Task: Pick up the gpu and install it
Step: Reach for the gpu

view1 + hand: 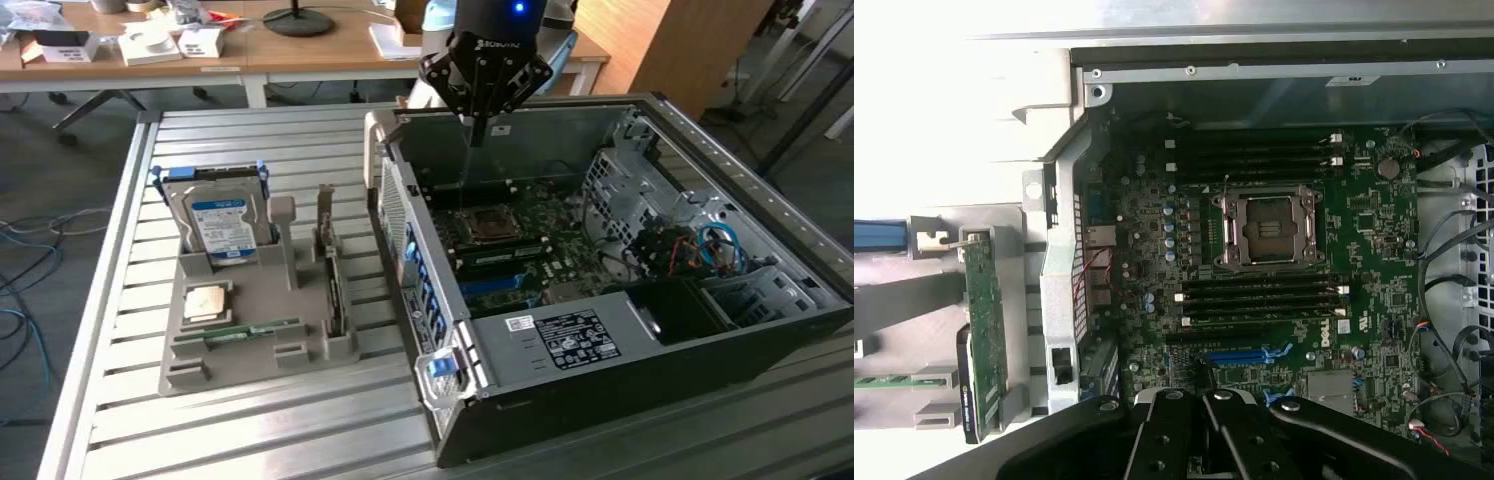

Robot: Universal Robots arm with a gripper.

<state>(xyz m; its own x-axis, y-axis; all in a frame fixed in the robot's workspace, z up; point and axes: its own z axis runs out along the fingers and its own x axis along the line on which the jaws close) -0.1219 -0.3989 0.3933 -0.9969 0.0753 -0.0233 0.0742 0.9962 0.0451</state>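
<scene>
While the end effector (477, 140) is hanging with its fingers pressed together and gripping nothing, it is pointing down into the open computer case (641, 400), above the motherboard (1374, 300) (the processor socket (1267, 228) is sitting near the board's middle). Outside the case, the gpu (330, 270) is standing on edge in the grey holder (200, 365) on the slatted table (267, 420), just beside the case wall. The hard drive (223, 225) is standing upright in the same holder.

Open black tower computer case (641, 390) lies on slatted metal table (240, 430), green motherboard (527, 235) exposed. On the exterior view's left, grey plastic holder tray (187, 375) carries upright silver hard drive with blue-white label (224, 228).
</scene>
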